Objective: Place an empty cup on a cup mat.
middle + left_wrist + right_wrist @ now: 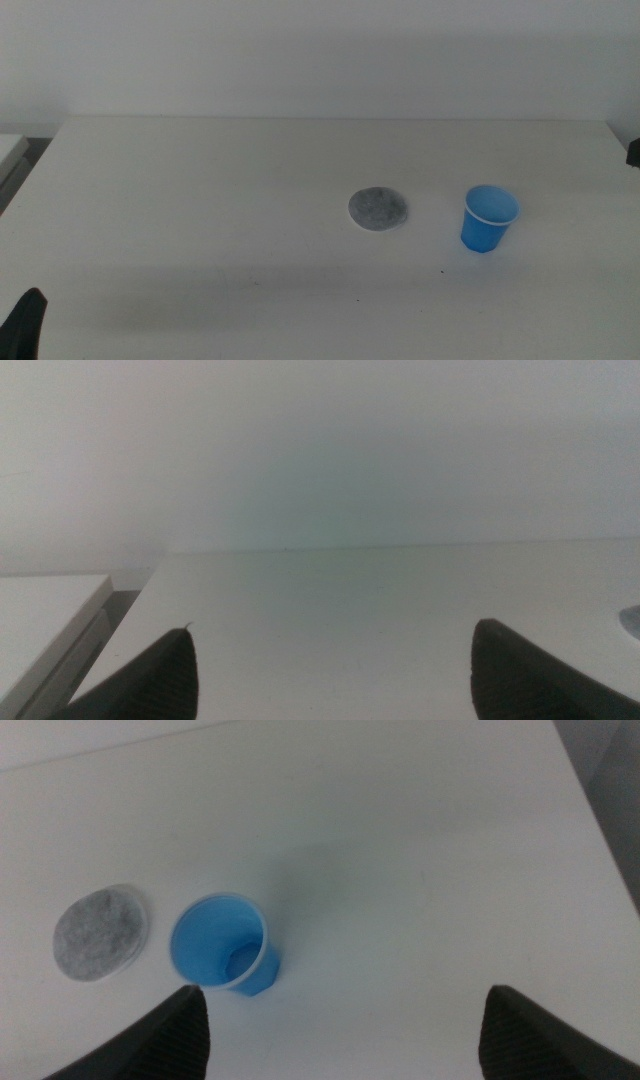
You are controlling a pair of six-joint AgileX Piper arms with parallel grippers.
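Observation:
The blue cup (489,218) stands upright and empty on the white table, a short gap to the right of the round grey cup mat (378,209). The right wrist view looks down on the cup (225,945) and the mat (100,935) side by side, not touching. My right gripper (345,1025) hovers above them, open, with nothing between its jaws; the cup sits well below them. My left gripper (330,665) waits above the table's near left corner, open and empty. Only a dark tip of it (25,325) shows in the middle view.
The white table (200,200) meets a pale wall at the back. A white ledge (10,150) lies beyond the table's left edge. A dark part (634,152) shows at the right edge of the middle view.

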